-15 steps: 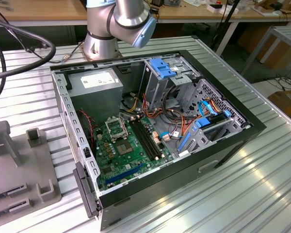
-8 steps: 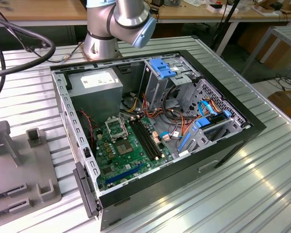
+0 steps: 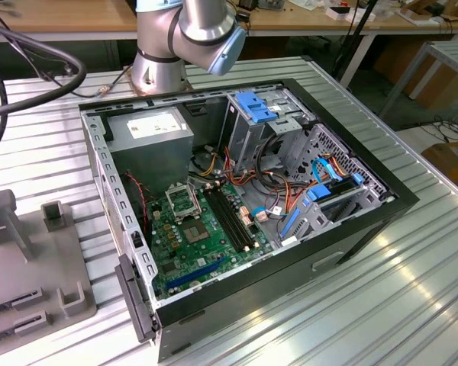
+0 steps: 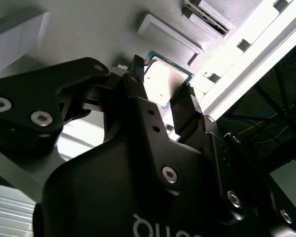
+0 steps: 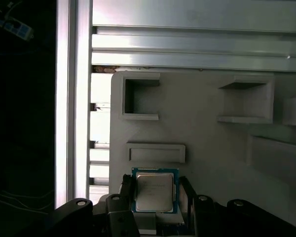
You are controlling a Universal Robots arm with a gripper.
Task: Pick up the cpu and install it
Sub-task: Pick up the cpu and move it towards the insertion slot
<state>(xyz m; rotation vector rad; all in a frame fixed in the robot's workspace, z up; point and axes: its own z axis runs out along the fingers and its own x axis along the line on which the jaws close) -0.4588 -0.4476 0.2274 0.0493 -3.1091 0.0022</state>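
First wrist view: the gripper's (image 5: 156, 195) fingers (image 5: 127, 191) stood narrow against two opposite edges of the cpu (image 5: 155, 190), which sat between them over the grey fixture tray (image 5: 202, 143). You could not tell whether it had left the tray. Farther off, in the exterior view, the open socket (image 3: 185, 203) lay inside the computer case (image 3: 290, 286). Your likely risk was that so thin an edge grip would let the chip tilt or slip.

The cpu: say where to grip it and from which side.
Pinch the cpu by two opposite edges, coming down from above its metal top. It lies flat on the grey holder, wafer-thin, so probably only its edges offer a hold.
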